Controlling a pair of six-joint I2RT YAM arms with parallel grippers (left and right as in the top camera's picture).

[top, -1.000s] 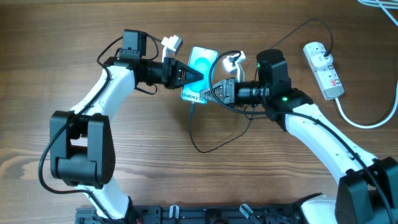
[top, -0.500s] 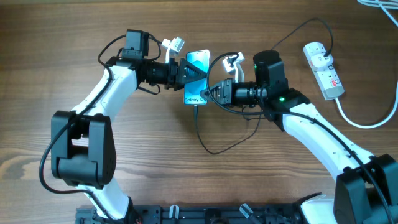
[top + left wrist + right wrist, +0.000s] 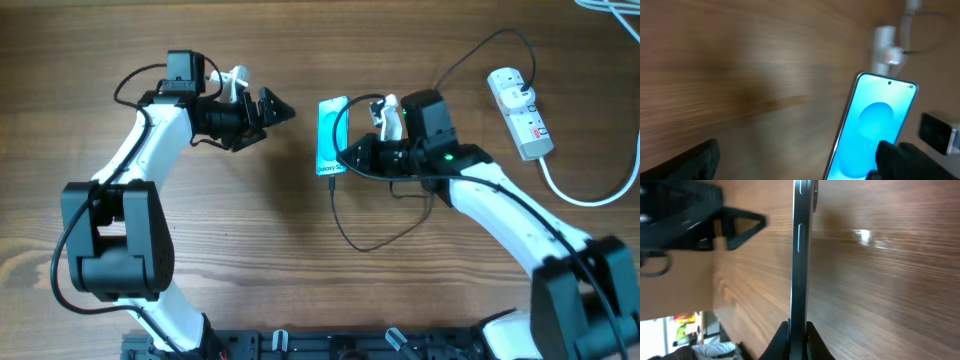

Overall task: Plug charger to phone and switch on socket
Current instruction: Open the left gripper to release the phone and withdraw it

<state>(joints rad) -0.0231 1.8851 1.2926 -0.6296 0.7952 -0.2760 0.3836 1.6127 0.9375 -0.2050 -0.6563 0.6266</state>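
The phone [image 3: 331, 135] with its teal-blue screen is held face up above the table. My right gripper [image 3: 346, 157] is shut on its lower end; the right wrist view shows the phone [image 3: 799, 255] edge-on, pinched between both fingers [image 3: 783, 339]. The black charger cable [image 3: 372, 247] runs from the phone's bottom end, loops over the table and goes up to the white plug head [image 3: 503, 78] on the socket [image 3: 522, 112] at the far right. My left gripper [image 3: 272, 108] is open, left of the phone and apart from it. In the left wrist view the phone [image 3: 875, 125] lies ahead, right of centre.
The socket's thick white cord [image 3: 590, 195] curves off along the right table edge. Bare wooden table [image 3: 250, 230] lies between and in front of the arms. The black arm bases [image 3: 300, 345] sit at the near edge.
My left gripper opened, let go of the phone and drew back to the left. The right gripper kept hold of the phone, which has shifted slightly right.
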